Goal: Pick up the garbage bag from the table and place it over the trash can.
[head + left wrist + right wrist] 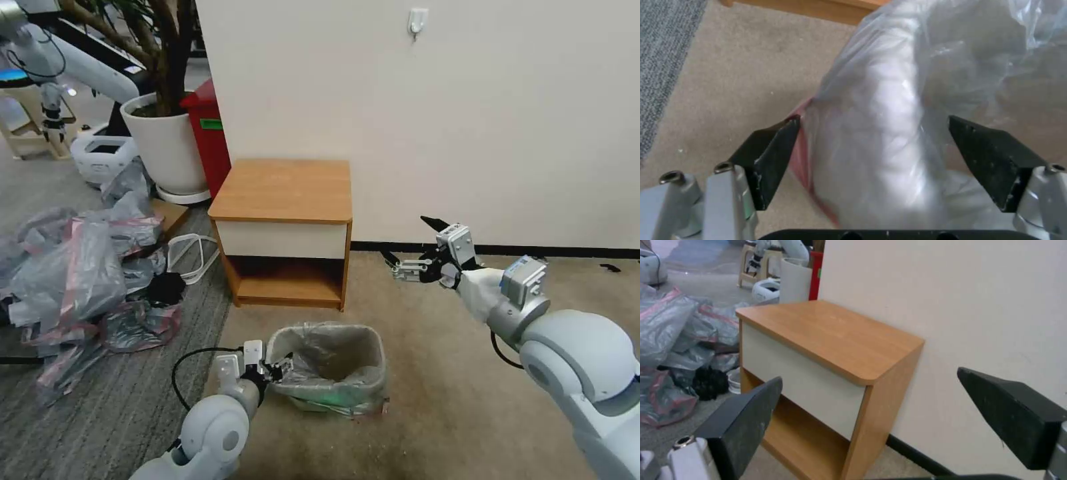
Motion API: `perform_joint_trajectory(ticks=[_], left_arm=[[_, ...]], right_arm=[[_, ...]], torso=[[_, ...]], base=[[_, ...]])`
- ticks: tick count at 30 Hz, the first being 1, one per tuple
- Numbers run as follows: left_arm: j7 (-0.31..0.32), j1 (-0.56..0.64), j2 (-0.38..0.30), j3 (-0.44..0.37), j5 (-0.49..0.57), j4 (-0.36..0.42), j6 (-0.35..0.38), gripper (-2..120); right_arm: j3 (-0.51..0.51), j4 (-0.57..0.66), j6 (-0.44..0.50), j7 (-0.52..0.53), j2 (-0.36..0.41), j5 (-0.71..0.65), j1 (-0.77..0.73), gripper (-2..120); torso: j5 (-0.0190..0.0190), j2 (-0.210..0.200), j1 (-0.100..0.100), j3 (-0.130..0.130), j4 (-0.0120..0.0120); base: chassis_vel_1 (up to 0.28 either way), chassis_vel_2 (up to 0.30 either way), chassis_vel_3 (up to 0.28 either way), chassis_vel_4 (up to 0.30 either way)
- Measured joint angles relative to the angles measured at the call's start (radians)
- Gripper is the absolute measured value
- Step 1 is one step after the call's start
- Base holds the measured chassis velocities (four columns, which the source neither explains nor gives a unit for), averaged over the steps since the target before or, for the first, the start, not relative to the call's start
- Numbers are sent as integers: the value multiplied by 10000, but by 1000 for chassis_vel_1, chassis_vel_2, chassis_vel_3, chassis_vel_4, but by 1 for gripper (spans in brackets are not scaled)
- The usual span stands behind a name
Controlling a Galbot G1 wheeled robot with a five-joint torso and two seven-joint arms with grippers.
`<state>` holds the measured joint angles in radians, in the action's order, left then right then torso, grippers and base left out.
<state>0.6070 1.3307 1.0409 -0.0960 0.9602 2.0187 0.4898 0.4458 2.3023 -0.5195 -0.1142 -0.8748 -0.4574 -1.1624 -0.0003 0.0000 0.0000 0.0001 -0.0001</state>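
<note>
garbage bag (331, 363) is draped in and over the trash can (373, 390), grey film lining the inside and folded over the rim all round; pink-red band hangs low on the outside near the carpet (433, 400); can sits on the carpet at 6 o'clock from the table (283, 190), apart from it; table top is bare, table stands against the wall (467, 100).

left gripper (283, 368) is at the can's 9 o'clock rim; in the left wrist view its fingers (773, 156) stand apart, straddling the bag-covered rim (876, 133), pink band just beside one pad, not clamped on it; whether the pads touch the film, cannot tell.

right gripper (408, 248) hangs in the air at 3 o'clock from the table, near the wall's black skirting, well apart from the can; jaws wide apart, holding nothing; right wrist view looks past its fingers (746, 420) at the table's cream front and shelf recess.

heap of grey-pink bags (80, 280) lies on the grey carpet at 9 o'clock from the table; white plant pot (167, 143) and red bin (210, 133) stand at 10 o'clock from it.
</note>
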Motion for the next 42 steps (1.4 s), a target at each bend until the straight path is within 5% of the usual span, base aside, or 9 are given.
perform_joint_trajectory(ticks=[32, 42], left_arm=[[-1681, 218, -196, -281, -401, 370, -345, 83], [-1949, 845, -1199, -1338, -1520, 2142, -380, 83]], right_arm=[[183, -120, 46, -5, -74, -35, -28, 100], [717, -141, 440, 34, -306, -355, -405, 100]], torso=[[2, 0, 0, -1, 0], [3, 0, 0, -1, 2]], base=[[0, 0, 0, 0], [0, 0, 0, 0]])
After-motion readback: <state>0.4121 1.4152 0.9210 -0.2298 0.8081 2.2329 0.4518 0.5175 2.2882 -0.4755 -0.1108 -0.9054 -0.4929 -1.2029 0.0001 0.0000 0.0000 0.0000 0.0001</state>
